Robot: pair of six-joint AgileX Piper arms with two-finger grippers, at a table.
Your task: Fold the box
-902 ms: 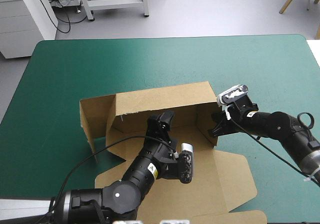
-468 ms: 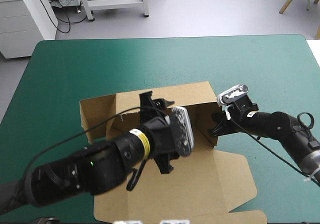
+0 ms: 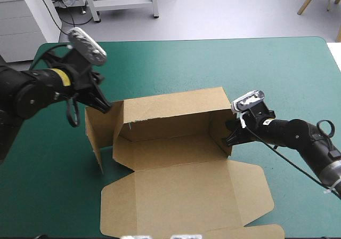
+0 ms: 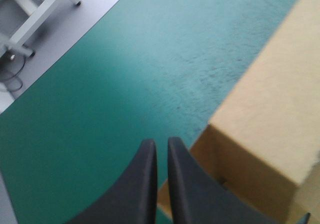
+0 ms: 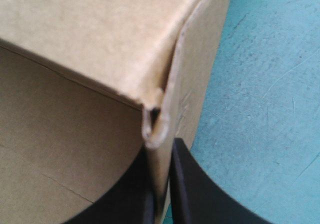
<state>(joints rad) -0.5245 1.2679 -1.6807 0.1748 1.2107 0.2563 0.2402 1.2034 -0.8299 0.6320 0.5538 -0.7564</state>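
The brown box [image 3: 176, 143] lies mid-table with its back wall raised and its lid [image 3: 181, 201] flat toward the near edge. My right gripper [image 3: 229, 139] is shut on the box's right side wall at its far corner. In the right wrist view the board's edge [image 5: 159, 119] runs down between the right gripper's [image 5: 161, 151] black fingers. My left gripper [image 3: 106, 107] hovers at the top far corner of the standing left wall [image 3: 98, 127]. In the left wrist view the left gripper [image 4: 161, 143] is shut, with teal-green cover ahead and the box's corner [image 4: 270, 99] beside it.
The teal-green cover [image 3: 213, 63] stretches wide from the box's back wall to the far edge. The left wall leans outward toward the table's left side. The lid's flaps [image 3: 250, 196] reach almost to the near edge.
My left arm has swung from over the box's floor up and out to the far left corner of the box, and its fingers have come together. The right gripper and box have not moved.
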